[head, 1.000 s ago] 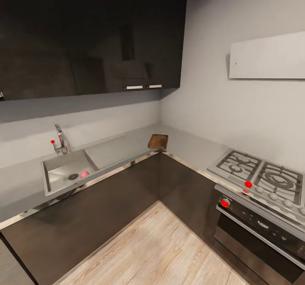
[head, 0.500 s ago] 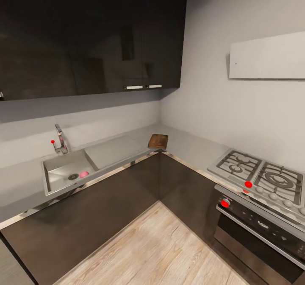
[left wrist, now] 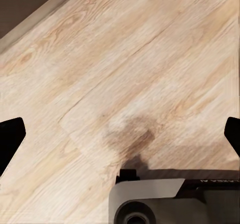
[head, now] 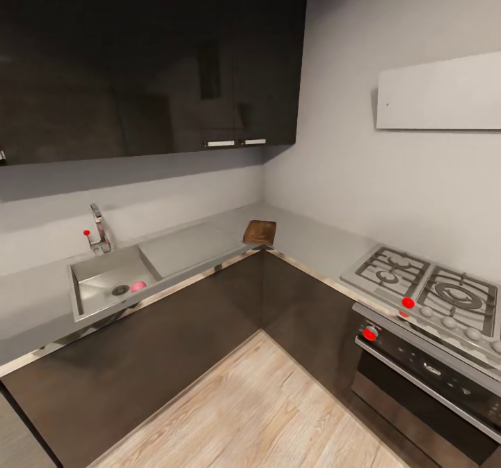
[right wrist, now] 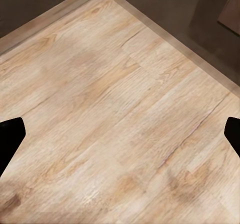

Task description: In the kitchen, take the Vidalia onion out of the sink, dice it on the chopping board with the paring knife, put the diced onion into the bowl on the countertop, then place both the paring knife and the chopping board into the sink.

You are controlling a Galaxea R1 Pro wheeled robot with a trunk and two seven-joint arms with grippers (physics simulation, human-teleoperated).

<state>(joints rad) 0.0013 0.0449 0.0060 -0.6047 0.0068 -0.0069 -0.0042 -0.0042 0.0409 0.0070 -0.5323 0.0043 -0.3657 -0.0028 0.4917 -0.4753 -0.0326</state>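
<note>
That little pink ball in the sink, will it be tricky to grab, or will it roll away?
The Vidalia onion looks round and smooth, so it would probably roll if nudged across the flat steel floor of the sink. It lies beside the drain, and the basin walls should likely stop it. It looks small, so probably light.

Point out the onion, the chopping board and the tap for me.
Onion (head: 138, 285), head view, its pink top.
Chopping board (head: 259, 231), head view, middle of its wooden face.
Tap (head: 98, 228), head view, its chrome spout.
</note>
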